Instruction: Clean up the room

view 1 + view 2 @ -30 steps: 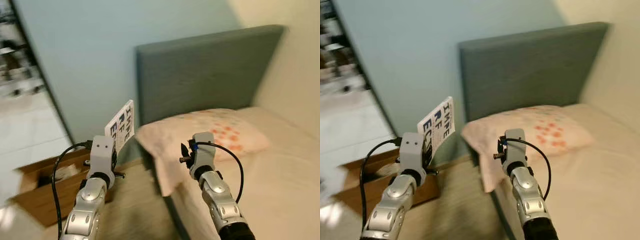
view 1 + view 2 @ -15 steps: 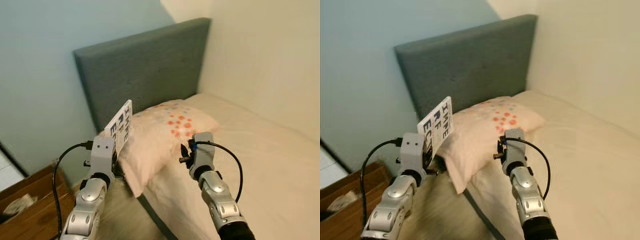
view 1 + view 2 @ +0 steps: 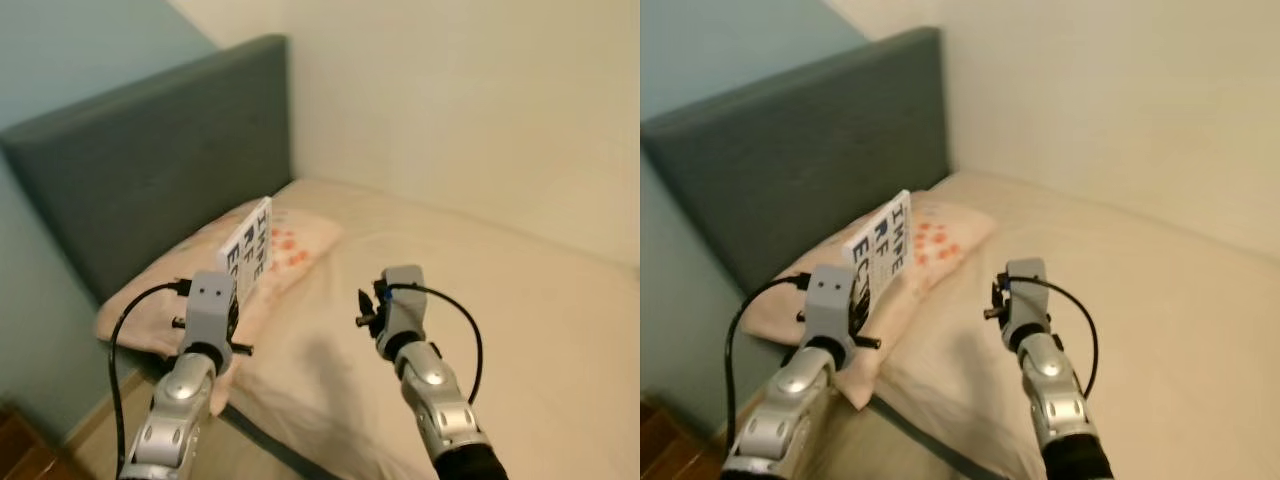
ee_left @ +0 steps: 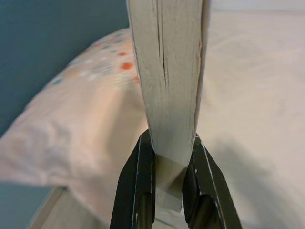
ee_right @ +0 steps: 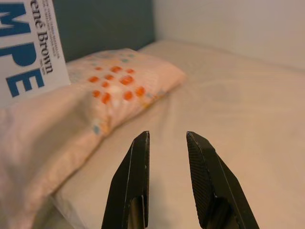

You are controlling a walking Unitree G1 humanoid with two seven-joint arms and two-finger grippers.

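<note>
My left gripper (image 4: 169, 157) is shut on a white book (image 3: 250, 246) with blue and black cover lettering, held upright by its lower edge above a pink pillow (image 3: 160, 292). In the left wrist view the book's page edges (image 4: 167, 71) rise between the two black fingers (image 4: 140, 191). My right gripper (image 5: 167, 143) hovers open over the beige bed sheet (image 3: 480, 280), its fingers (image 5: 136, 176) slightly apart with nothing between them. The pillow (image 5: 95, 105) has orange dots and lies at the head of the bed.
A grey-blue padded headboard (image 3: 140, 170) stands behind the pillow. A cream wall (image 3: 480, 110) runs along the bed's far side, and a teal wall (image 3: 60, 40) is at the left. A strip of wooden floor (image 3: 660, 440) lies at the lower left.
The camera has swung to the right: the doorway has left the picture, only a corner of the cardboard box still shows and the bed now takes up most of it. Both arms keep the same pose, the book still held.
</note>
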